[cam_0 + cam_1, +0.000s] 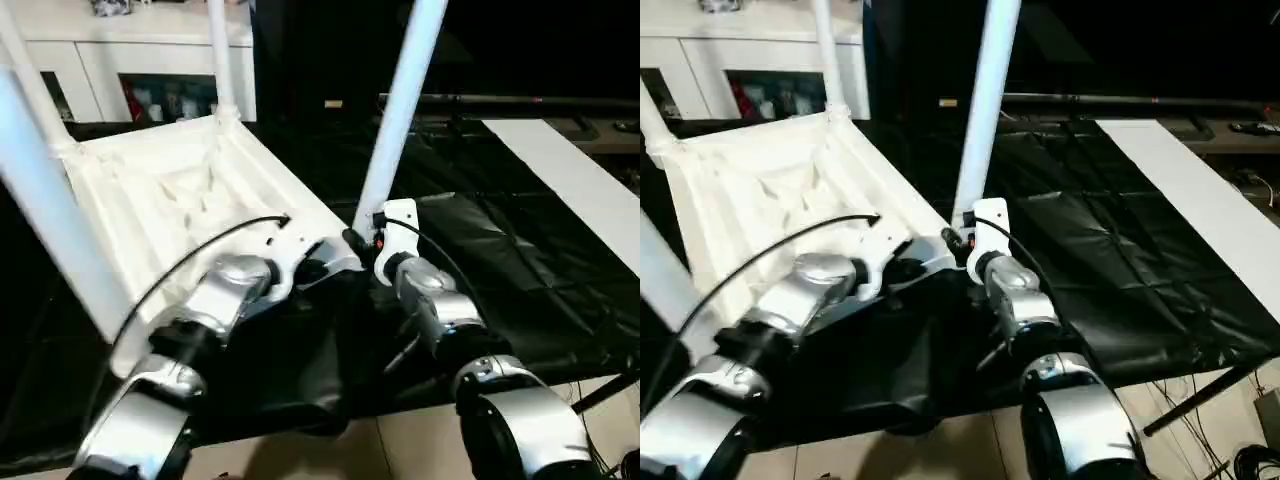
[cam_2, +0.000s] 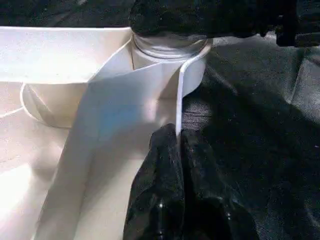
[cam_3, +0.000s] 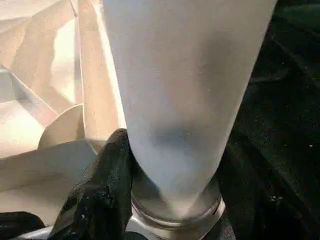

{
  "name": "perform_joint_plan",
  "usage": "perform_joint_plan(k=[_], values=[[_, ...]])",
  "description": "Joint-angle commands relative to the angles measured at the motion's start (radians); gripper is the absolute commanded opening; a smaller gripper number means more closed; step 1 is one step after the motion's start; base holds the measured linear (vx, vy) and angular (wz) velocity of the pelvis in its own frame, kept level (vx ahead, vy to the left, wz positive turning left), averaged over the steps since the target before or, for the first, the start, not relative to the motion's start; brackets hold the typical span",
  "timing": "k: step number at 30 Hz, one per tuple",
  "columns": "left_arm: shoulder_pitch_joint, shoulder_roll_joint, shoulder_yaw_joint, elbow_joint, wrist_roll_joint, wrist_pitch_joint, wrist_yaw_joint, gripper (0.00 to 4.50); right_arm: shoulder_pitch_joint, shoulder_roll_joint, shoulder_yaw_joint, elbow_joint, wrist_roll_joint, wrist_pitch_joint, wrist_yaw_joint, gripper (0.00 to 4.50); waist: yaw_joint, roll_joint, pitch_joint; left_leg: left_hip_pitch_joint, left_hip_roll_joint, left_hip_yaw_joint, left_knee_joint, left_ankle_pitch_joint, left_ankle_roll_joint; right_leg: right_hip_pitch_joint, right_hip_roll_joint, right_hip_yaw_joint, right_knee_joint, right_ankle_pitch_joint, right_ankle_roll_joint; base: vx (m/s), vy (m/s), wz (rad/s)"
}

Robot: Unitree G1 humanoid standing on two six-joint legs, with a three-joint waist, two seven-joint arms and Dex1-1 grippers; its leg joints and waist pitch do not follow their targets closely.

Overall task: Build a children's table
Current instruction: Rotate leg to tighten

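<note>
White tabletop (image 1: 150,200) is lying upside down on black sheeting (image 1: 500,250). Right gripper (image 3: 165,185) is clasping the leg (image 1: 395,120) base. Left gripper (image 2: 177,150) is pinching the tabletop's rim, fingers pressed together.

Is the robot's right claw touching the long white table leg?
Touching. In the right wrist view, a black finger presses against the long white tapered tube leg near its base.

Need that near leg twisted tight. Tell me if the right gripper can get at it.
Probably yes: the right gripper is already at the leg, just above its socket, one finger against it, nothing between.
</note>
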Motion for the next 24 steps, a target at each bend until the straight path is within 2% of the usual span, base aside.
perform_joint_plan(k=[1, 3, 6, 8, 9, 10, 12, 13, 16, 19, 21, 24], values=[[0.008, 0.012, -0.003, 0.059, 0.050, 0.006, 0.076, 0.00, 0.007, 0.038, 0.026, -0.005, 0.020, -0.022, 0.116, 2.38, -0.008, 0.016, -0.050, 0.010, 0.018, -0.007, -0.078, -0.426, -0.014, 0.021, -0.050, 0.035, -0.088, -0.461, -0.095, 0.000, 0.000, 0.00], [0.008, 0.022, -0.010, 0.064, 0.054, -0.005, 0.066, 0.00, 0.007, 0.027, 0.021, -0.019, 0.026, -0.048, 0.145, 2.72, -0.008, 0.014, -0.051, 0.006, 0.017, -0.005, -0.078, -0.412, -0.006, 0.025, -0.053, 0.038, -0.086, -0.455, -0.101, 0.000, 0.000, 0.00], [0.021, 0.047, -0.028, 0.048, 0.051, -0.028, 0.002, 0.00, 0.010, -0.017, 0.029, -0.054, 0.031, -0.060, 0.227, 2.86, -0.013, 0.009, -0.050, -0.005, 0.015, -0.004, -0.078, -0.385, 0.009, 0.032, -0.053, 0.037, -0.085, -0.467, -0.096, 0.000, 0.000, 0.00], [0.030, 0.063, -0.039, 0.037, 0.050, -0.031, -0.041, 0.00, 0.011, -0.051, 0.035, -0.071, 0.033, -0.047, 0.297, 3.10, -0.014, 0.007, -0.054, -0.015, 0.018, -0.005, -0.078, -0.325, 0.016, 0.043, -0.056, 0.037, -0.081, -0.440, -0.097, 0.000, 0.000, 0.00], [0.033, 0.069, -0.044, 0.033, 0.051, -0.036, -0.058, 0.00, 0.012, -0.067, 0.041, -0.080, 0.030, -0.040, 0.332, 3.10, -0.015, 0.009, -0.054, -0.016, 0.019, -0.004, -0.077, -0.313, 0.018, 0.040, -0.057, 0.040, -0.078, -0.422, -0.105, 0.000, 0.000, 0.00], [0.039, 0.077, -0.049, 0.025, 0.050, -0.048, -0.083, 0.00, 0.016, -0.092, 0.059, -0.091, 0.015, -0.040, 0.367, 3.15, -0.015, 0.008, -0.055, -0.011, 0.021, -0.002, -0.075, -0.308, 0.022, 0.036, -0.055, 0.041, -0.077, -0.406, -0.120, 0.000, 0.000, 0.00], [0.050, 0.092, -0.058, 0.005, 0.045, -0.053, -0.125, 0.00, 0.026, -0.141, 0.088, -0.110, -0.008, -0.045, 0.432, 3.50, -0.013, 0.008, -0.056, -0.010, 0.023, 0.002, -0.072, -0.289, 0.028, 0.036, -0.055, 0.043, -0.072, -0.366, -0.147, 0.000, 0.000, 0.00], [0.064, 0.109, -0.071, -0.020, 0.039, -0.073, -0.184, 0.00, 0.040, -0.196, 0.119, -0.131, -0.029, -0.055, 0.513, 3.50, -0.009, 0.008, -0.059, -0.009, 0.025, 0.004, -0.069, -0.270, 0.034, 0.036, -0.054, 0.043, -0.067, -0.328, -0.163, 0.000, 0.000, 0.00], [0.079, 0.132, -0.086, -0.052, 0.025, -0.070, -0.256, 0.00, 0.077, -0.279, 0.153, -0.181, -0.039, -0.068, 0.662, 3.50, -0.002, 0.011, -0.062, -0.004, 0.026, 0.015, -0.061, -0.225, 0.054, 0.033, -0.052, 0.047, -0.057, -0.228, -0.211, 0.042, -0.008, 0.06], [0.088, 0.150, -0.099, -0.074, 0.015, -0.073, -0.313, 0.00, 0.102, -0.324, 0.164, -0.220, -0.036, -0.067, 0.738, 3.50, 0.005, 0.009, -0.066, -0.017, 0.026, 0.014, -0.057, -0.142, 0.074, 0.045, -0.049, 0.046, -0.037, -0.101, -0.241, 0.019, -0.002, 0.01], [0.093, 0.158, -0.105, -0.087, 0.006, -0.075, -0.354, 0.00, 0.113, -0.340, 0.165, -0.239, -0.032, -0.067, 0.764, 3.50, 0.009, 0.013, -0.066, -0.014, 0.027, 0.014, -0.056, -0.144, 0.074, 0.045, -0.050, 0.047, -0.034, -0.099, -0.248, 0.000, 0.000, 0.00], [0.111, 0.180, -0.122, -0.127, -0.017, -0.109, -0.449, 0.00, 0.136, -0.356, 0.177, -0.275, -0.025, -0.065, 0.799, 3.50, 0.016, 0.013, -0.064, -0.005, 0.028, 0.018, -0.057, -0.156, 0.070, 0.042, -0.049, 0.048, -0.036, -0.097, -0.257, 0.000, 0.000, 0.00]])
